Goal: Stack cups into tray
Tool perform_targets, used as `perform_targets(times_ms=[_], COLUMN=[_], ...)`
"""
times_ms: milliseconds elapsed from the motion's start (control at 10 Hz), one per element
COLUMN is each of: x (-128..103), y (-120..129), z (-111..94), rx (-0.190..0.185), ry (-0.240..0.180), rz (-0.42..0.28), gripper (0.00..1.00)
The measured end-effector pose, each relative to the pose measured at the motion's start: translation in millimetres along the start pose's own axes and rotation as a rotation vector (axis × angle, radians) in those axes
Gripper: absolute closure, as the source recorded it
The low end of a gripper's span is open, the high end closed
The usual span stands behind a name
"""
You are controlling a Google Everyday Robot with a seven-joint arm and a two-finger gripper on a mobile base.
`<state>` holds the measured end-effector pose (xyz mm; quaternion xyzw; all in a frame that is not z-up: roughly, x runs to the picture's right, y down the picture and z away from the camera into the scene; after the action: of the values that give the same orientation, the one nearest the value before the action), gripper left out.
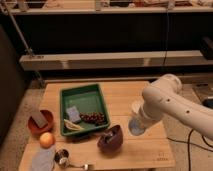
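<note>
Your wooden bench (125, 95) stands on a grey floor (182, 157), with a long pale shelf (100, 61) behind it before a dark wall (100, 32). The gripper (136, 124) hangs over the bench's right side.

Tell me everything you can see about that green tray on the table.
The tray is dark green, rectangular, plastic-looking, with a raised rim. It lies flat on the wooden table, slightly skewed. Inside lie dark grapes, a pale packet and a yellowish piece; no cups. The gripper hangs to its right, clear of it, holding the light-blue cup.
</note>
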<state>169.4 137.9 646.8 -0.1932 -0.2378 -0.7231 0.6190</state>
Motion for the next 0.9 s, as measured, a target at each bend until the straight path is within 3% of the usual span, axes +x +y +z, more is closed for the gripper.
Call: perform_targets(times_ms=[100, 300, 600, 900], x=[11, 31, 52, 59], y=[-10, -46, -123, -193], z=[-11, -25, -16, 4], rx=[0.004, 0.053, 0.177, 0.278], ry=[0.015, 0.035, 0.036, -0.003], rz=[-0.006, -0.028, -0.106, -0.211], gripper=[0.98, 0.98, 0.98, 0.98])
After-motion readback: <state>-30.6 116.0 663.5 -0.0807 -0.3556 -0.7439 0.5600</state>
